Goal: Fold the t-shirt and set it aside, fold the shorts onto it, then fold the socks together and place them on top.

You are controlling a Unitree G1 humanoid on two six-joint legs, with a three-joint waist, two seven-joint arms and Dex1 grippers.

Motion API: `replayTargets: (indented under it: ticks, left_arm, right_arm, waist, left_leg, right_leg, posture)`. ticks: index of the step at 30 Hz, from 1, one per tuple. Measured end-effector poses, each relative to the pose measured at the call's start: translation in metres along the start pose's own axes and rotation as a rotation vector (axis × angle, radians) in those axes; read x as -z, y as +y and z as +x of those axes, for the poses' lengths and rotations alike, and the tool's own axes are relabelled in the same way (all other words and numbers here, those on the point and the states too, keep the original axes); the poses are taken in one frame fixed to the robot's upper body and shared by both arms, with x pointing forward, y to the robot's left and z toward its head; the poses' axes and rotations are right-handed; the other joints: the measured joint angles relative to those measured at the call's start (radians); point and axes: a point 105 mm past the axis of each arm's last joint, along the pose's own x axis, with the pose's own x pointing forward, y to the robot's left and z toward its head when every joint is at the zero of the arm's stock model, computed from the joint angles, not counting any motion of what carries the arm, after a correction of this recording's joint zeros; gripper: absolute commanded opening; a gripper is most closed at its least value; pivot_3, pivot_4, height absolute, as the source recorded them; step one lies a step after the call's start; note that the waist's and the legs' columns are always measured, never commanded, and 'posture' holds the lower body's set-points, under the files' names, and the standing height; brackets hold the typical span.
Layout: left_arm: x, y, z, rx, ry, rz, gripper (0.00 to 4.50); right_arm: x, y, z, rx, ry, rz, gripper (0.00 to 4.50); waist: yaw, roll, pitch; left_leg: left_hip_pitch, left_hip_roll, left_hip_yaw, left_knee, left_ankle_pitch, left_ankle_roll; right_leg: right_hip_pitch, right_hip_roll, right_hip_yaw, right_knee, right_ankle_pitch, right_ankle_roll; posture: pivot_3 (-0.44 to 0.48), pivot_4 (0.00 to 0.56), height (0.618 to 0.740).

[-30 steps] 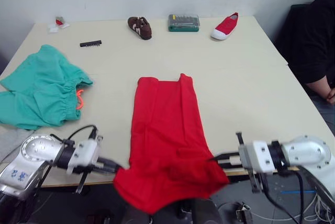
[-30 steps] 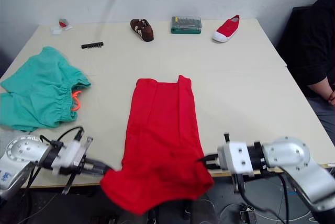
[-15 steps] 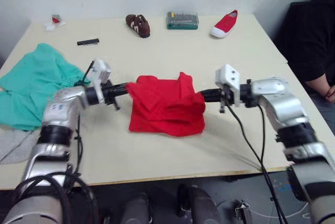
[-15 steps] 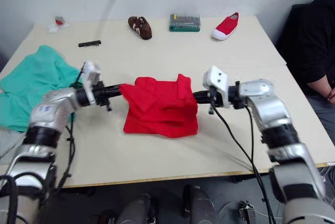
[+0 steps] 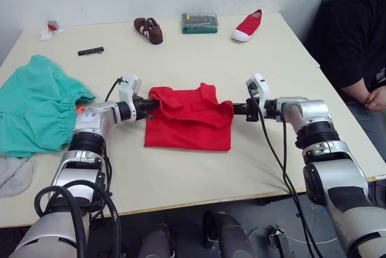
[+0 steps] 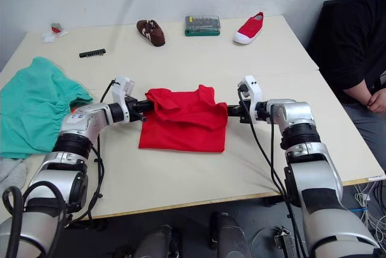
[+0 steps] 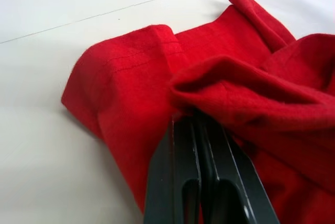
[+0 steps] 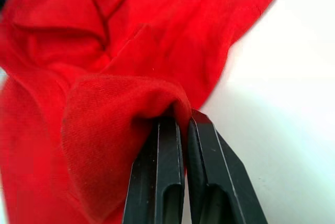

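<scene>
The red t-shirt (image 5: 188,122) lies doubled over at the middle of the table, its lower half folded up over the top half. My left gripper (image 5: 152,105) is shut on the folded edge at the shirt's left corner, and my right gripper (image 5: 234,109) is shut on the right corner. Both wrist views show cloth pinched between the black fingers (image 7: 196,145) (image 8: 172,145). The teal-green shorts (image 5: 33,110) lie crumpled at the table's left edge. A light grey sock (image 5: 13,173) lies just in front of the shorts.
Along the far edge sit a brown shoe (image 5: 148,29), a green tool case (image 5: 199,22), a red canvas shoe (image 5: 248,25) and a black bit strip (image 5: 90,51). A person in black (image 5: 356,35) sits by the table's right side.
Both grippers carried the shirt's hanging lower hem up from the near table edge and over onto the top half, then lowered it; the fold now lies flatter.
</scene>
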Motion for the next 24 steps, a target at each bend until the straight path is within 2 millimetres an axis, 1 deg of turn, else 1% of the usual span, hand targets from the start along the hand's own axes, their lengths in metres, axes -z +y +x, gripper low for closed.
replayTargets:
  ticks: [3, 5, 8, 10, 12, 15, 16, 17, 19, 20, 22, 24]
  left_arm:
    - [0.002, 0.010, -0.015, -0.052, -0.007, -0.036, 0.00]
    - [0.006, 0.014, -0.025, -0.077, -0.003, -0.058, 0.00]
    - [0.010, 0.017, -0.038, -0.102, 0.011, -0.072, 0.00]
    - [0.012, 0.017, -0.044, -0.111, 0.023, -0.074, 0.00]
    - [0.014, 0.015, -0.045, -0.109, 0.032, -0.080, 0.00]
    - [0.013, 0.013, -0.043, -0.112, 0.034, -0.085, 0.62]
    - [0.013, 0.011, -0.039, -0.110, 0.030, -0.091, 0.93]
    - [0.011, 0.009, -0.034, -0.103, 0.025, -0.097, 1.32]
    - [0.006, 0.008, -0.030, -0.100, 0.017, -0.101, 1.89]
    - [0.000, 0.008, -0.029, -0.099, 0.009, -0.096, 2.23]
    - [-0.004, 0.009, -0.028, -0.097, 0.003, -0.098, 2.81]
    - [-0.008, 0.013, -0.031, -0.098, 0.002, -0.096, 3.45]
  right_arm:
    - [-0.005, 0.009, 0.007, -0.032, -0.010, -0.032, 0.05]
    - [-0.008, 0.018, 0.015, -0.064, -0.021, -0.056, 0.05]
    - [-0.009, 0.027, 0.026, -0.088, -0.029, -0.085, 0.05]
    - [-0.008, 0.028, 0.030, -0.076, -0.026, -0.098, 0.05]
    - [-0.006, 0.023, 0.030, -0.053, -0.016, -0.103, 0.05]
    - [-0.003, 0.017, 0.030, -0.028, -0.012, -0.103, 0.75]
    - [-0.003, 0.012, 0.028, 0.003, -0.020, -0.093, 1.06]
    - [-0.004, 0.009, 0.027, 0.027, -0.029, -0.088, 1.48]
    - [-0.009, 0.006, 0.023, 0.046, -0.045, -0.092, 2.08]
    - [-0.012, 0.003, 0.018, 0.060, -0.051, -0.111, 2.45]
    - [-0.017, -0.002, 0.006, 0.089, -0.053, -0.149, 3.09]
    - [-0.020, -0.008, -0.015, 0.128, -0.044, -0.225, 3.81]
  waist:
    - [-0.004, 0.000, 0.000]
    - [-0.006, 0.000, 0.000]
    - [-0.005, 0.000, 0.000]
    - [-0.003, 0.000, 0.000]
    - [0.000, 0.000, 0.000]
    - [0.004, 0.000, 0.000]
    - [0.006, 0.000, 0.000]
    - [0.006, 0.000, 0.000]
    - [0.005, 0.000, 0.000]
    - [0.005, 0.000, 0.000]
    - [0.005, 0.000, 0.000]
    - [0.004, 0.000, 0.000]
  left_leg:
    - [0.000, 0.000, 0.000, -0.001, 0.000, -0.001]
    - [0.000, 0.000, 0.001, -0.001, 0.000, -0.001]
    - [-0.001, 0.000, 0.001, -0.001, 0.000, -0.001]
    - [-0.002, 0.000, 0.001, -0.001, 0.000, -0.001]
    - [-0.002, 0.000, 0.001, -0.001, 0.000, -0.001]
    - [-0.002, -0.001, 0.000, -0.001, 0.000, -0.001]
    - [-0.002, -0.001, 0.000, -0.001, 0.000, -0.001]
    - [-0.004, -0.001, 0.000, 0.000, 0.000, -0.001]
    - [-0.008, -0.001, 0.001, 0.000, 0.001, -0.001]
    - [-0.011, -0.002, 0.001, 0.000, 0.002, -0.001]
    - [-0.011, -0.002, 0.001, 0.000, 0.002, -0.001]
    - [-0.011, -0.002, 0.001, -0.001, 0.002, -0.001]
  right_leg:
    - [-0.001, 0.000, 0.001, 0.001, 0.000, 0.000]
    - [-0.002, 0.000, 0.001, 0.001, 0.000, 0.000]
    - [-0.003, 0.000, 0.001, 0.002, 0.000, 0.000]
    - [-0.003, -0.001, 0.002, 0.001, 0.000, 0.000]
    - [-0.003, -0.001, 0.002, 0.001, 0.000, 0.000]
    - [-0.003, -0.001, 0.002, 0.001, 0.000, 0.000]
    - [-0.003, -0.001, 0.002, 0.001, 0.000, 0.000]
    - [-0.004, -0.001, 0.002, 0.001, 0.001, -0.001]
    - [-0.009, -0.001, 0.002, 0.001, 0.001, -0.001]
    - [-0.012, -0.002, 0.002, 0.002, 0.001, -0.001]
    - [-0.012, -0.001, 0.002, 0.002, 0.001, -0.001]
    - [-0.013, -0.001, 0.002, 0.001, 0.001, -0.001]
  posture:
    - [0.000, 0.150, 0.740]
    - [0.000, 0.150, 0.740]
    - [0.000, 0.150, 0.740]
    - [0.000, 0.150, 0.740]
    - [0.000, 0.150, 0.740]
    - [0.000, 0.150, 0.740]
    - [0.000, 0.150, 0.740]
    - [0.000, 0.150, 0.740]
    - [0.000, 0.150, 0.740]
    - [0.000, 0.150, 0.740]
    - [0.000, 0.150, 0.740]
    - [0.000, 0.150, 0.740]
